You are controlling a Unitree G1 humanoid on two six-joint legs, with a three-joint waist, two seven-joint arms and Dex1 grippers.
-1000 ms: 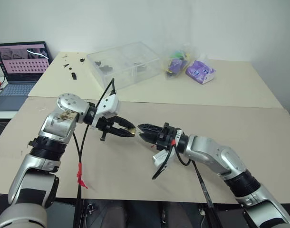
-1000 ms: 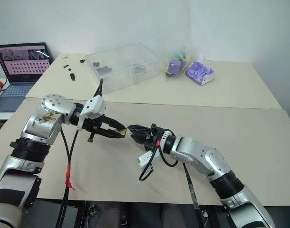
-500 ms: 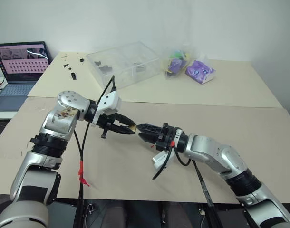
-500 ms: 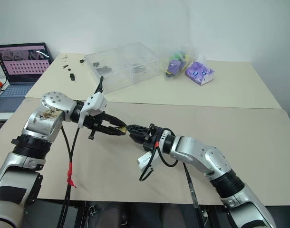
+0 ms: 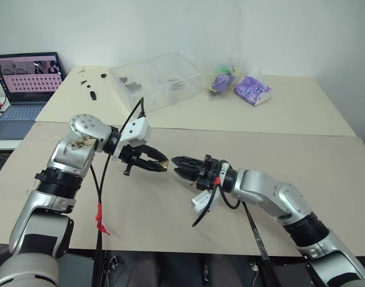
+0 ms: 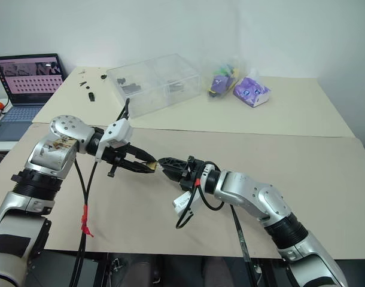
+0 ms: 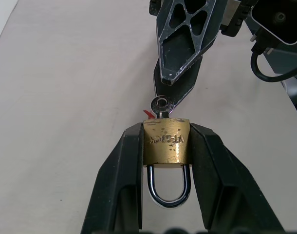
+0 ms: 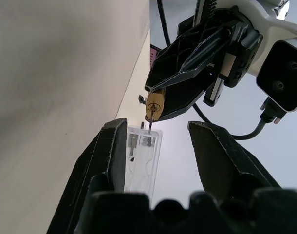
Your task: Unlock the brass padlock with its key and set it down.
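The brass padlock point(image 7: 166, 141) is clamped by its body between the fingers of my left gripper point(image 5: 162, 164), a little above the beige table point(image 5: 140, 221). Its silver shackle point(image 7: 169, 190) points back toward the wrist and looks closed. The key point(image 7: 161, 103) sticks out of the keyhole toward my right gripper point(image 5: 176, 161). That gripper faces the left one tip to tip, open, fingers point(image 8: 112, 156) apart. The key's head sits just short of those fingertips, and the key point(image 8: 150, 122) is seen in the gap ahead.
A clear plastic box point(image 5: 155, 81) stands on the far table, with small black parts point(image 5: 90, 84) to its left and purple bags point(image 5: 251, 89) to its right. A laptop point(image 5: 24, 84) is at far left. Black cables and a red tag point(image 5: 200, 202) hang under my arms.
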